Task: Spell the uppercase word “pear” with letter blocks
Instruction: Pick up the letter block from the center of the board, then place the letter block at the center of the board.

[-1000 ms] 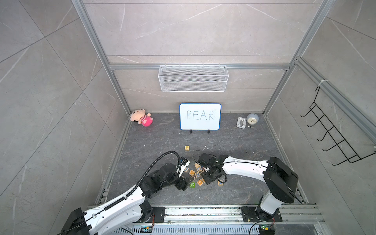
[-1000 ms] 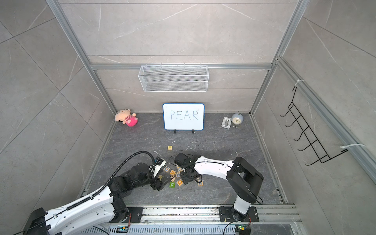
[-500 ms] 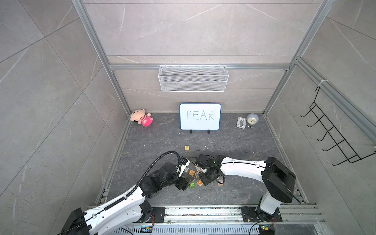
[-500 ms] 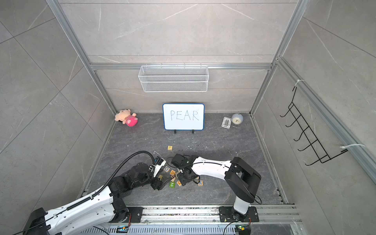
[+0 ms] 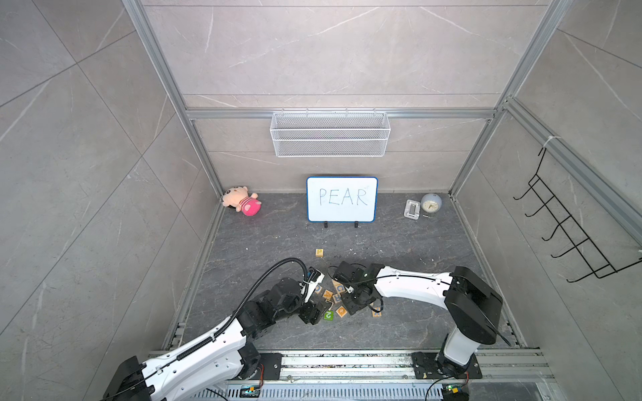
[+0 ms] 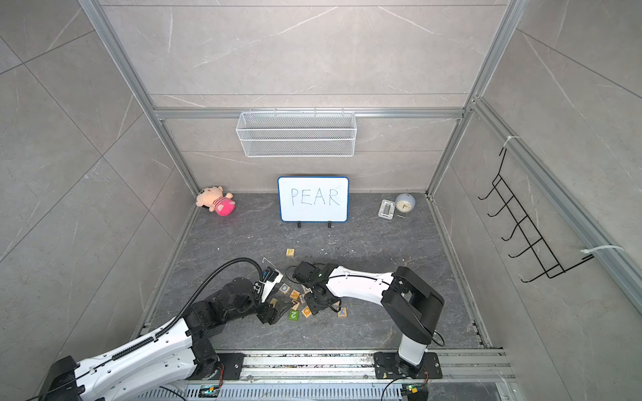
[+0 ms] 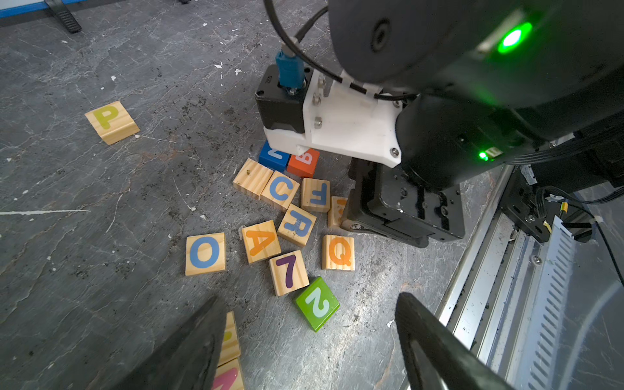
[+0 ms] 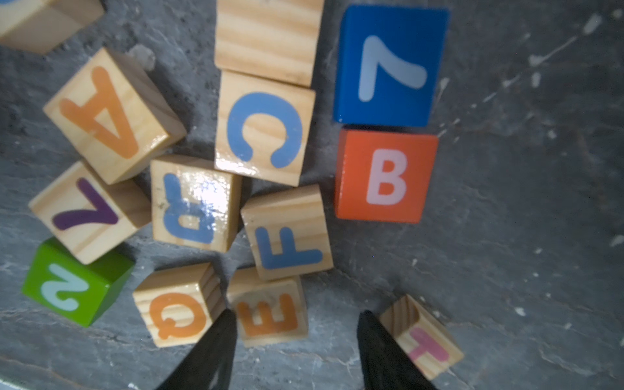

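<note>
The yellow P block (image 5: pixel 319 252) (image 7: pixel 111 121) lies alone on the floor, beyond a pile of blocks. In that pile the orange A block (image 7: pixel 260 241) (image 8: pixel 113 113) and the blue R block (image 7: pixel 297 224) (image 8: pixel 192 202) sit side by side. The orange E block (image 8: pixel 270 312) lies between the fingers of my right gripper (image 8: pixel 297 317) (image 5: pixel 350 307). That gripper is open; the E sits against one finger with a gap to the other. My left gripper (image 7: pixel 310 337) (image 5: pixel 314 314) is open at the pile's near edge, with nothing between its fingers.
Other cubes crowd the pile: C (image 8: pixel 265 130), F (image 8: pixel 287 236), Q (image 8: pixel 177 315), purple 7 (image 7: pixel 288 271), green 2 (image 7: pixel 317 304), blue 7 (image 8: pixel 388 67), orange B (image 8: pixel 386 177), T (image 8: pixel 422 341), O (image 7: pixel 205 253). The whiteboard (image 5: pixel 342 199), plush toy (image 5: pixel 242 200) and clock (image 5: pixel 431 202) line the back wall.
My right arm has shifted a little to the left over the pile. The left arm has not moved.
</note>
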Tool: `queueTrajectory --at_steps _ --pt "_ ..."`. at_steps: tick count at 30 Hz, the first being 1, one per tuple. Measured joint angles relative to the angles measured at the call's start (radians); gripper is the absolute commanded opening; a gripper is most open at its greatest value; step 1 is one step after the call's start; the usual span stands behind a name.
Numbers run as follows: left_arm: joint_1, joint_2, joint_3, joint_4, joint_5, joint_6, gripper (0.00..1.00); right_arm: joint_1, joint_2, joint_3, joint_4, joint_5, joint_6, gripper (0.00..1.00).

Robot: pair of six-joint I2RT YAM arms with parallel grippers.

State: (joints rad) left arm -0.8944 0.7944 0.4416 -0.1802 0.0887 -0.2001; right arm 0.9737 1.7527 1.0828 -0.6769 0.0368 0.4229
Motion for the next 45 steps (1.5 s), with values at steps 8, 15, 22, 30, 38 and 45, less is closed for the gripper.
queueTrajectory --at_steps 8,15,22,30,38,45 --pt "0.0 0.002 0.005 0.001 0.0 0.011 0.82 -0.006 0.066 0.044 -0.003 -0.02 0.0 0.55" --pt "0.0 0.008 0.014 0.003 0.0 0.016 0.82 -0.015 0.073 0.055 -0.008 -0.029 0.01 0.31" --pt "0.0 0.025 0.016 0.024 0.0 0.026 0.81 -0.019 0.058 0.092 -0.051 -0.037 0.029 0.29" --pt "0.0 0.029 0.018 0.075 -0.066 0.047 0.84 -0.073 0.043 0.304 -0.133 -0.048 0.065 0.27" --pt "0.216 0.095 0.114 0.103 -0.07 0.047 0.88 -0.219 0.306 0.689 -0.173 -0.069 0.068 0.25" --pt "0.431 0.23 0.23 0.116 0.08 0.055 0.89 -0.261 0.508 0.926 -0.229 -0.066 0.07 0.25"
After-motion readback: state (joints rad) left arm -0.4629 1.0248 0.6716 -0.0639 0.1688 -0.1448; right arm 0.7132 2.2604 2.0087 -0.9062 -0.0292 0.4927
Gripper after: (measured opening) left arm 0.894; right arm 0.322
